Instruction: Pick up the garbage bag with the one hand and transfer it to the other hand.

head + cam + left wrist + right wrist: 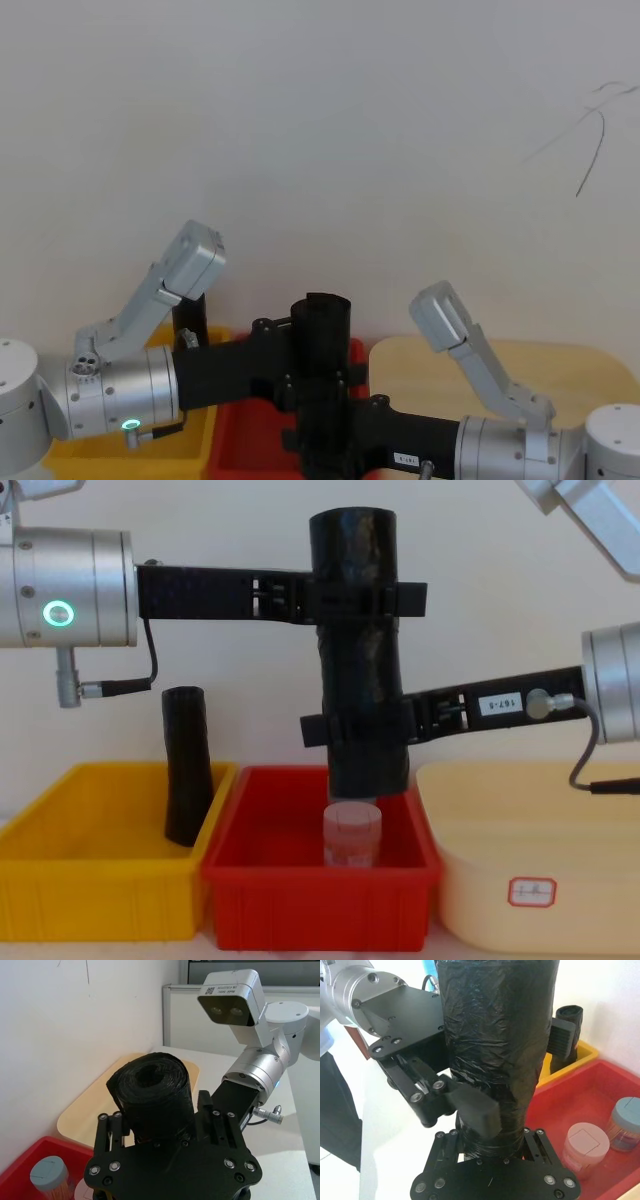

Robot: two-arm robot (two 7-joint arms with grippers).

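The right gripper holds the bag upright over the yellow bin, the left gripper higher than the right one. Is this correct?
Not quite: the bag hangs over the red bin, not the yellow bin beside it, as the chest view shows. The rest is correct: the right gripper holds it upright, the left gripper higher than the right gripper.

We log three containers in a row before a white wall [500, 600]: yellow bin [100, 900] left, red bin [320, 915] middle, cream tray [600, 880] right, with a small white label [531, 890] on its front. A slim black roll [186, 765] stands in the yellow bin's right end. In the red bin are a pink-lidded jar [352, 835] and a blue-lidded jar [626, 1122], near each other.
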